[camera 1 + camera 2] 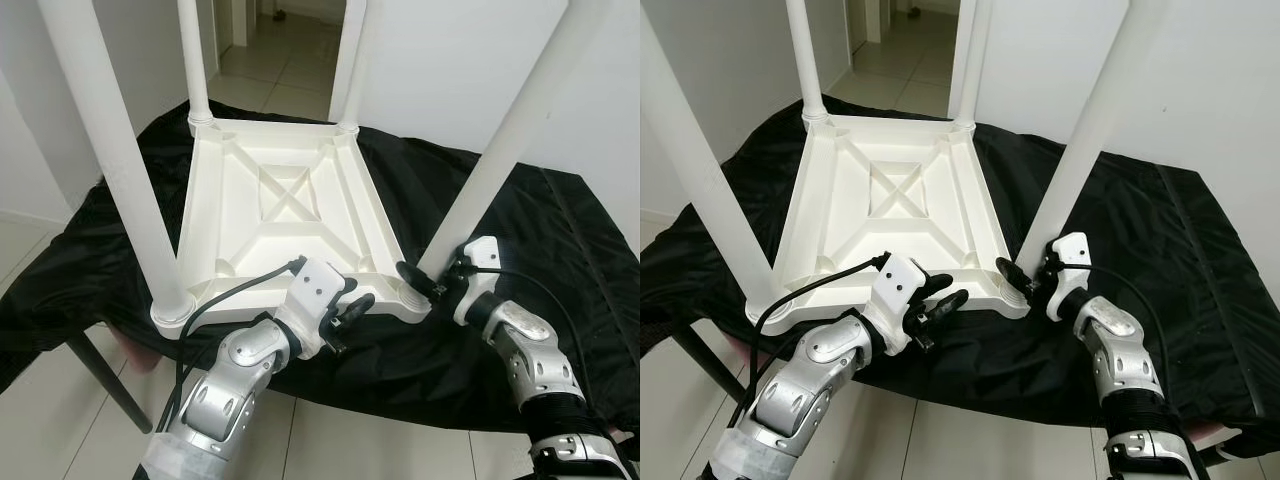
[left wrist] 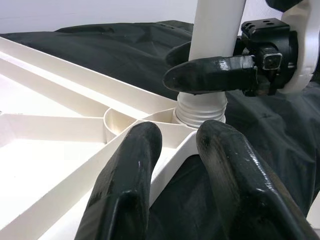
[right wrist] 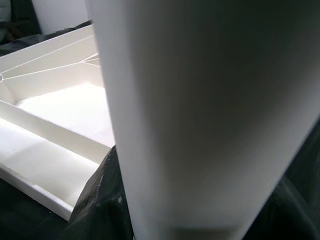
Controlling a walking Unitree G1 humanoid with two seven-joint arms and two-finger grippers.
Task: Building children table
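Note:
A white plastic children's table (image 1: 290,190) lies upside down on a black cloth (image 1: 560,230), all its legs pointing up. My right gripper (image 1: 425,275) is shut on the near right leg (image 1: 510,140) just above its threaded foot (image 2: 200,107), which sits in the corner socket. That leg (image 3: 200,115) looms close in the right wrist view. My left gripper (image 1: 345,318) is at the near edge beside that corner. Its fingers (image 2: 130,175) straddle the table's rim (image 2: 170,150) and are open.
The near left leg (image 1: 120,150) and two far legs (image 1: 195,60) stand tall around the work spot. The cloth covers a low stand with a dark leg (image 1: 105,375). Tiled floor (image 1: 350,440) lies in front, with white walls and a doorway (image 1: 280,50) behind.

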